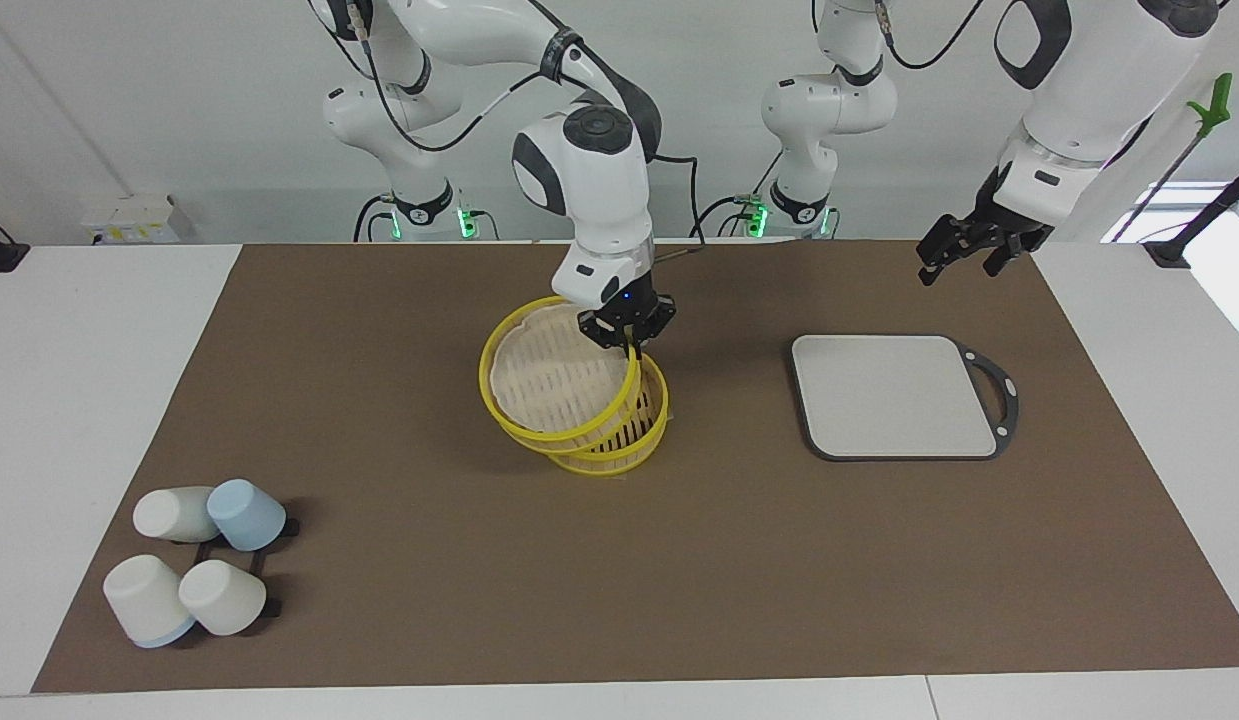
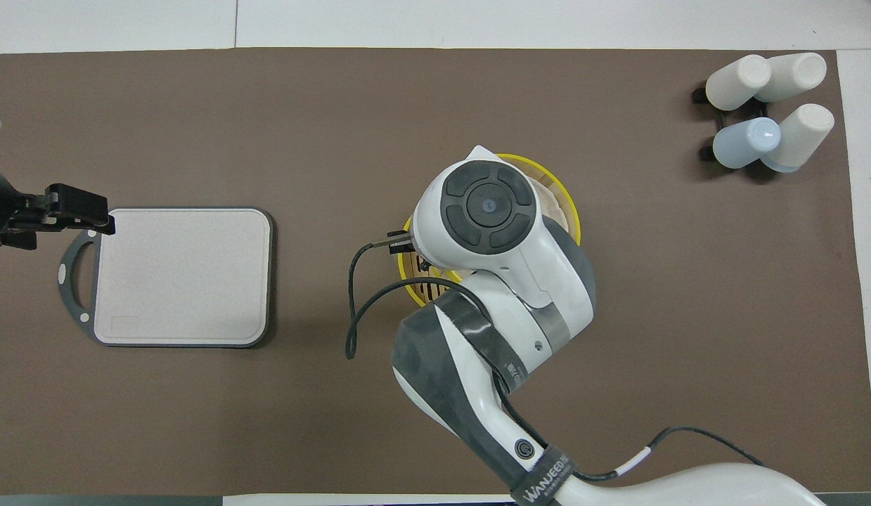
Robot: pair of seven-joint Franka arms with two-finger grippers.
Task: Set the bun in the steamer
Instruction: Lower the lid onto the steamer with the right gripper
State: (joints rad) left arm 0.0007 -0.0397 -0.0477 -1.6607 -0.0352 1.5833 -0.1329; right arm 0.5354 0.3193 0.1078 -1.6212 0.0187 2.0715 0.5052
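The steamer's base [image 1: 634, 450] stands in the middle of the brown mat. My right gripper [image 1: 631, 338] is shut on the yellow rim of the steamer's top piece [image 1: 554, 378]. It holds the piece tilted over the base, pale slatted face showing. In the overhead view the right arm covers most of the steamer; only parts of its yellow rim [image 2: 574, 218] show. The bun is hidden or out of view. My left gripper [image 1: 964, 255] is open and empty, up in the air over the mat by the grey board's handle; it also shows in the overhead view [image 2: 80, 211].
A grey square board [image 1: 889, 395] with a dark handle lies toward the left arm's end of the table. Several white and blue cups [image 1: 204, 565] lie on a black rack toward the right arm's end, farther from the robots than the steamer.
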